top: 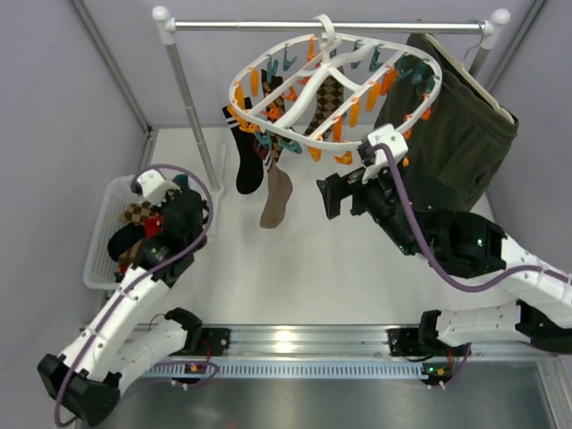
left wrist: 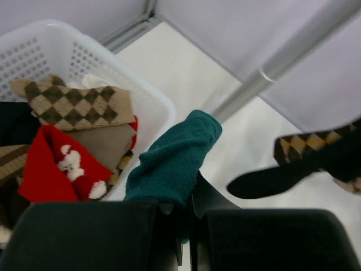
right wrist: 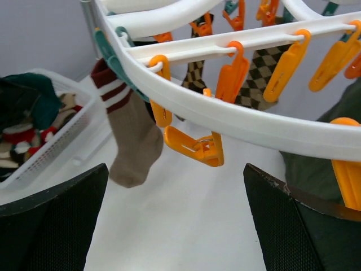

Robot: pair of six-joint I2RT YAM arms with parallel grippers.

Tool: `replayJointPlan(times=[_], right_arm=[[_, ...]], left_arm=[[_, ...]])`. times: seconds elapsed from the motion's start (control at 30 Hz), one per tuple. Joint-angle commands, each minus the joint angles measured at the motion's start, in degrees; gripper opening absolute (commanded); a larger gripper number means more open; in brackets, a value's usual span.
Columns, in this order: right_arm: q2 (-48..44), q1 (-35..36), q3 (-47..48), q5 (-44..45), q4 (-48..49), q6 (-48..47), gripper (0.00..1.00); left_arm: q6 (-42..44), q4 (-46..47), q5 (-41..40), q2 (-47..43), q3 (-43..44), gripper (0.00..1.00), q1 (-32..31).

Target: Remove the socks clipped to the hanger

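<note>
The round white hanger (top: pixel 324 36) hangs from the rail, with orange and teal clips; its rim (right wrist: pixel 237 121) crosses the right wrist view. A brown sock with dark red stripes (top: pixel 277 198) (right wrist: pixel 132 141), a black sock (top: pixel 248 165) (left wrist: pixel 265 180) and an argyle sock (top: pixel 326 98) (right wrist: pixel 259 79) hang clipped to it. My left gripper (top: pixel 183 198) (left wrist: pixel 189 209) is shut on a teal sock (left wrist: pixel 175 158) at the basket's right rim. My right gripper (top: pixel 329 197) (right wrist: pixel 175 186) is open and empty just below the hanger's near rim, under an empty orange clip (right wrist: pixel 194 148).
A white basket (top: pixel 100 241) (left wrist: pixel 141 84) at the left holds an argyle sock (left wrist: pixel 79 107), a red-and-white sock (left wrist: pixel 56 169) and others. Dark green shorts (top: pixel 456 134) hang at the right of the rail. The rail's steel post (top: pixel 192 116) (left wrist: pixel 282 62) stands between basket and hanger.
</note>
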Motion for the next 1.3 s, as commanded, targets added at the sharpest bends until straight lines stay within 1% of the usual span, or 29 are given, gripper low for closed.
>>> replayJointPlan(times=[0.0,0.03,0.07,0.1,0.13,0.17,0.2,0.27,0.37,0.4,0.47,0.5,0.53,0.6,0.67,0.7,0.73,0.77,0.87,0.9,0.93,0.97,1.0,1.03,1.07,1.1,1.13,1.17,1.27], right_arm=[[-3.82,-0.36,-0.36,-11.03,-1.48,3.26,0.99],[-4.52,-0.36,-0.62,-14.79,-1.74,3.61,0.99],[-5.84,-0.36,-1.58,-16.66,-1.92,3.70,0.99],[-6.72,-0.36,-2.29,-18.33,-1.75,3.61,0.99],[-7.51,-0.36,-2.99,-22.00,-1.40,3.70,0.99],[-8.91,-0.36,-4.21,-23.69,-1.13,3.53,1.00],[-9.62,-0.27,-4.66,-25.79,-0.96,3.53,0.99],[-11.81,-0.36,-5.71,-26.78,-0.87,3.96,1.00],[-14.71,-0.36,-7.03,-27.92,-0.60,4.32,0.99],[-15.42,-0.36,-7.39,-28.36,-0.52,4.40,0.99],[-17.26,-0.27,-8.53,-28.37,-0.08,4.41,0.99],[-17.80,-0.36,-8.88,-27.76,0.10,4.49,1.00],[-18.15,-0.27,-9.06,-27.49,-0.07,4.67,0.99],[-18.94,-0.36,-9.50,-27.49,-0.42,4.58,0.99],[-19.82,-0.27,-10.02,-27.49,-0.52,4.75,0.99],[-20.17,-0.36,-10.29,-27.57,-0.34,4.67,0.99],[-20.52,-0.36,-10.64,-27.66,-0.17,4.76,0.99],[-21.48,-0.36,-11.43,-27.66,0.36,4.84,0.99],[-23.07,-0.27,-12.66,-27.92,0.98,4.76,1.00],[-23.42,-0.36,-12.84,-28.10,0.89,4.76,0.99],[-23.78,-0.36,-13.01,-28.10,0.89,4.67,0.99],[-24.21,-0.27,-13.28,-28.10,0.98,4.49,1.00],[-24.39,-0.36,-13.45,-28.36,0.89,4.41,1.00],[-24.66,-0.36,-13.54,-28.63,0.89,4.32,0.99],[-24.92,-0.36,-13.72,-29.06,0.72,4.32,0.99],[-25.01,-0.36,-13.72,-29.94,0.54,4.32,0.99],[-25.27,-0.36,-13.72,-30.21,0.10,4.32,0.99],[-25.36,-0.36,-13.63,-30.38,-0.16,4.32,0.99],[-25.71,-0.36,-13.72,-30.91,-0.60,4.32,1.00]], left_arm=[[-4.78,-8.37,16.29,2.99,5.90,0.00,12.22],[-5.56,-8.98,19.20,4.13,6.86,0.00,19.22],[-5.74,-9.17,25.50,5.01,7.22,0.00,22.51],[-5.92,-9.52,28.26,5.72,7.40,0.00,26.02],[-6.36,-9.52,30.89,8.16,8.01,0.00,32.59],[-6.71,-9.61,35.97,9.32,8.10,0.02,35.70],[-7.84,-9.52,37.32,10.64,8.19,0.04,40.51],[-8.12,-9.34,38.39,15.29,8.89,0.11,43.45],[-6.37,-9.43,38.39,20.39,10.99,0.41,44.96],[-6.36,-9.34,39.00,20.58,10.91,0.65,44.96],[-7.06,-9.34,38.31,19.10,9.34,0.82,44.96],[-7.50,-9.34,37.52,18.30,8.81,0.95,44.87],[-7.24,-9.34,36.73,17.60,8.63,0.98,44.96],[-5.93,-9.43,36.98,15.41,8.97,0.98,44.96],[-4.61,-9.26,40.75,13.73,9.42,0.98,44.96],[-4.17,-8.99,43.72,11.64,9.85,0.98,44.78],[-3.47,-7.95,49.58,10.92,10.03,0.98,44.69],[-2.33,-6.20,52.25,10.48,10.29,0.98,44.26],[2.94,-3.82,57.43,11.26,13.19,0.98,37.77],[6.09,-2.50,59.03,11.52,13.37,0.98,33.05],[7.08,-1.01,60.96,12.48,13.46,0.98,31.09],[7.87,1.70,66.37,12.76,12.16,0.98,28.37],[7.96,8.00,70.69,13.11,10.75,0.98,26.78],[7.44,12.76,74.04,13.20,9.17,0.98,26.68],[7.26,18.20,77.38,13.37,4.89,0.98,26.68],[6.74,23.13,82.46,13.29,2.85,0.98,26.68],[6.47,29.88,82.60,13.20,1.09,0.98,26.59],[6.65,32.64,82.86,12.94,-1.89,0.98,26.59],[7.79,42.31,84.70,13.46,-4.81,0.98,26.59]])
